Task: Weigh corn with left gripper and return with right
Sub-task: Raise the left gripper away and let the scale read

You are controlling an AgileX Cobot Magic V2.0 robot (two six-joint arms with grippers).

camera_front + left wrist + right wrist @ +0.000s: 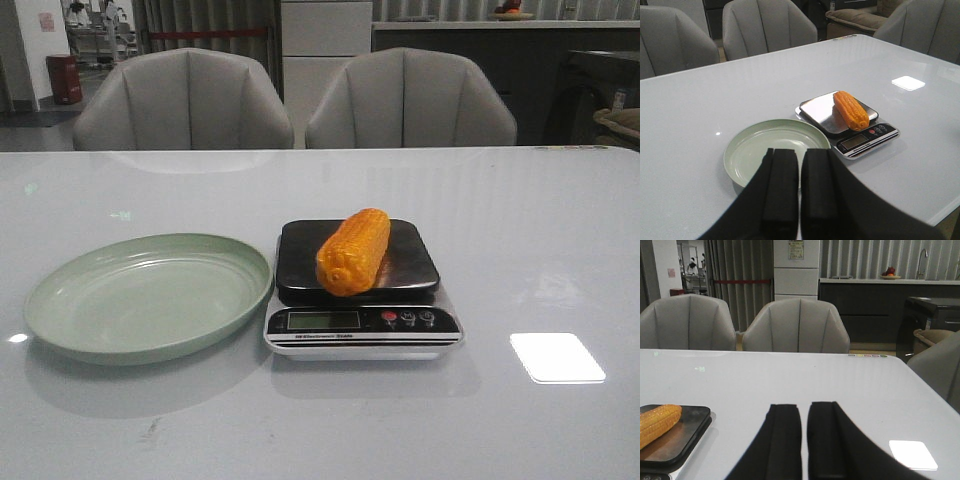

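Corn (pixel 353 250) on scale (pixel 362 318) platform

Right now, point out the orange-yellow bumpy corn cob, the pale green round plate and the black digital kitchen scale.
orange-yellow corn cob (pixel 354 251), front view, middle of its kernel rows.
pale green round plate (pixel 75 290), front view, left inner rim.
black digital kitchen scale (pixel 322 320), front view, its display.
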